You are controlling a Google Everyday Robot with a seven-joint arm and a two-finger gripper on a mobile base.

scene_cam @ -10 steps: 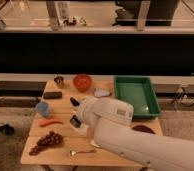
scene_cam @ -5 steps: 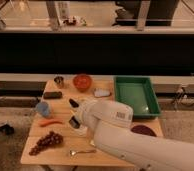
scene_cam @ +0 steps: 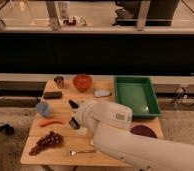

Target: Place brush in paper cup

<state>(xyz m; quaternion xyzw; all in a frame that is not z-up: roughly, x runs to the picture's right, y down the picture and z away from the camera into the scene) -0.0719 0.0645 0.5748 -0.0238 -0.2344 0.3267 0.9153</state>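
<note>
Gripper (scene_cam: 76,119) sits well above the table (scene_cam: 105,159), just at 9 o'clock of table centre, with the arm coming in from 5 o'clock. It is narrow, but I cannot tell whether it is holding anything.

A pale rounded shape right under the gripper's 6 o'clock side is probably the paper cup (scene_cam: 81,131), mostly hidden by the wrist. A short dark piece (scene_cam: 73,104) juts from the gripper toward 11 o'clock. It is one of the gripper's own fingers.

Progress, as a judgement: late in the placing step. The tool is over or beside the cup, and release is not confirmed.

Room to move:
- carrot (scene_cam: 50,121) and light blue cup (scene_cam: 43,108) are near at 9 to 10 o'clock
- grapes (scene_cam: 46,141) at 8 o'clock
- spoon (scene_cam: 80,151) at 6 o'clock, by the near edge
- green tray (scene_cam: 135,95) well apart at 2 o'clock

The clearest way out is straight up.
</note>
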